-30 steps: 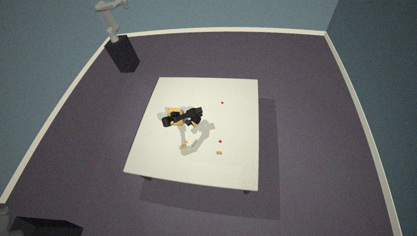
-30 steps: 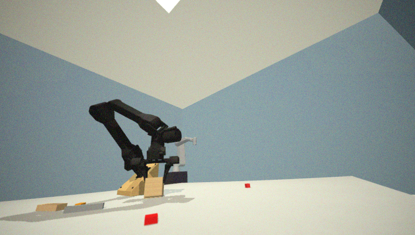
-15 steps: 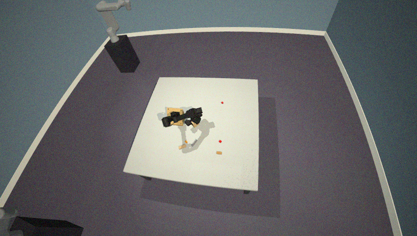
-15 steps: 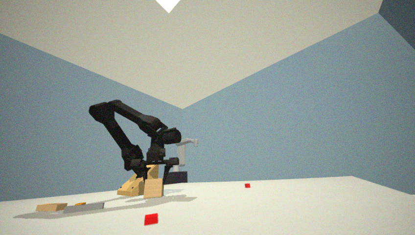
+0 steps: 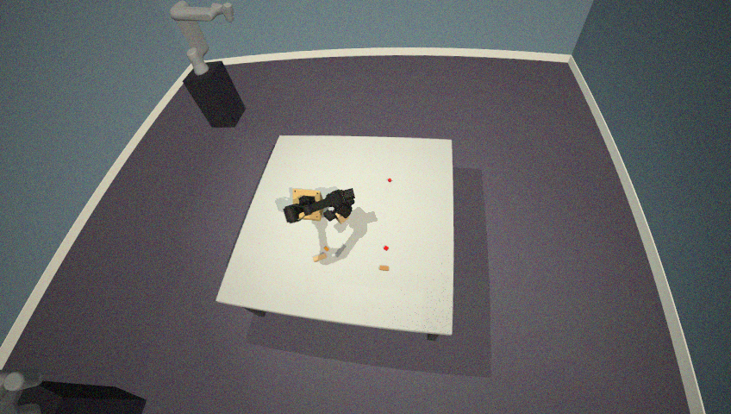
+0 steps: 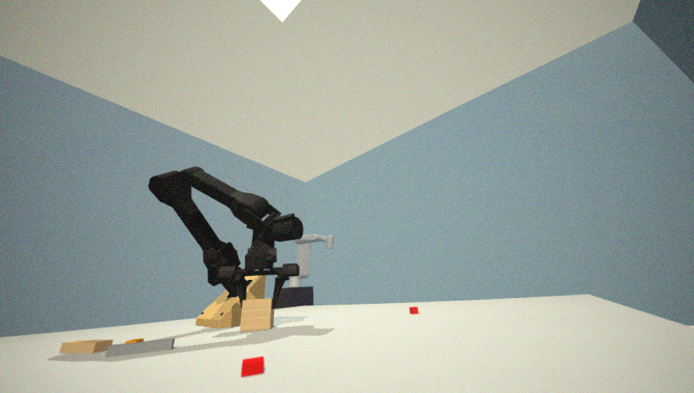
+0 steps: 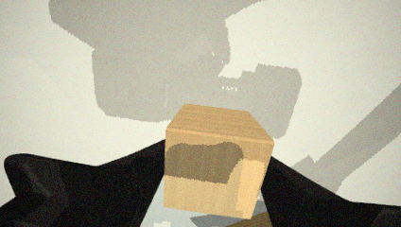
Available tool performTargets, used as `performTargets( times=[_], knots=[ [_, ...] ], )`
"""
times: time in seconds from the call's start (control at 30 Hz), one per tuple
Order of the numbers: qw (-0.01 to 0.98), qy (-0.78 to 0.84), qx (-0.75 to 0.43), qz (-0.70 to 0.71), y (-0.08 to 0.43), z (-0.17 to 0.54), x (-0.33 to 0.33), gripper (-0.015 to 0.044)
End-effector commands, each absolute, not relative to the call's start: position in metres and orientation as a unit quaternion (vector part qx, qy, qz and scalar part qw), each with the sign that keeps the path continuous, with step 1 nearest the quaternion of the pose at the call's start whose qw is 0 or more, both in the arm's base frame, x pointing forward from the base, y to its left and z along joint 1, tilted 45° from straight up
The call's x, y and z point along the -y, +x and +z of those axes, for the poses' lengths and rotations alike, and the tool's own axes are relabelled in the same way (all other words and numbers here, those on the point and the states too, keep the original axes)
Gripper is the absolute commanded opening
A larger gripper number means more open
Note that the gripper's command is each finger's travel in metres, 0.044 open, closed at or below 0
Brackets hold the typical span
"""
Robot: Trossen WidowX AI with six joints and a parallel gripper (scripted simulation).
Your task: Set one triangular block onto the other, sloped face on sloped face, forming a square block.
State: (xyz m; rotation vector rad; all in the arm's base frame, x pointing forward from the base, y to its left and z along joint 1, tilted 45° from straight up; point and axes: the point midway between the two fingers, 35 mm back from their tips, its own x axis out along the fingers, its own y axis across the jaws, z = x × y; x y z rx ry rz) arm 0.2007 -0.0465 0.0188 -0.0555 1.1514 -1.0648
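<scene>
My gripper (image 5: pixel 339 214) (image 6: pixel 259 304) (image 7: pixel 214 148) points down beside the arm's base, shut on the upper triangular block. The pale wooden blocks (image 5: pixel 342 219) (image 6: pixel 256 318) (image 7: pixel 208 196) look like one squarish block between the fingers, its bottom at the table top (image 5: pixel 410 215) (image 6: pixel 462 350). The top looks flat in the wrist view, with one finger on each side. The seam between the two triangular blocks cannot be made out, and the lower block's outline cannot be told apart. Whether the ends are exactly even cannot be told.
A wooden block (image 5: pixel 319 257) (image 6: pixel 83 346), a small orange piece (image 5: pixel 326 247) (image 6: pixel 134 341) and a grey bar (image 5: pixel 340 250) (image 6: pixel 141 347) lie near each other. Two red cubes (image 5: pixel 386 247) (image 6: pixel 252 366) and another orange block (image 5: pixel 384 267) lie farther out. The wooden base (image 5: pixel 313 193) (image 6: pixel 218 313) is close by.
</scene>
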Motion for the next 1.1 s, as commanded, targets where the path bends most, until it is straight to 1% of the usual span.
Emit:
performTargets(
  times=[0.0,1.07],
  knots=[
    [0.708,-0.029,-0.518,-0.479,0.2007,0.0190,0.0471,0.0000],
    [0.708,-0.031,-0.519,-0.478,0.2003,0.0175,0.0482,0.0000]
  ],
)
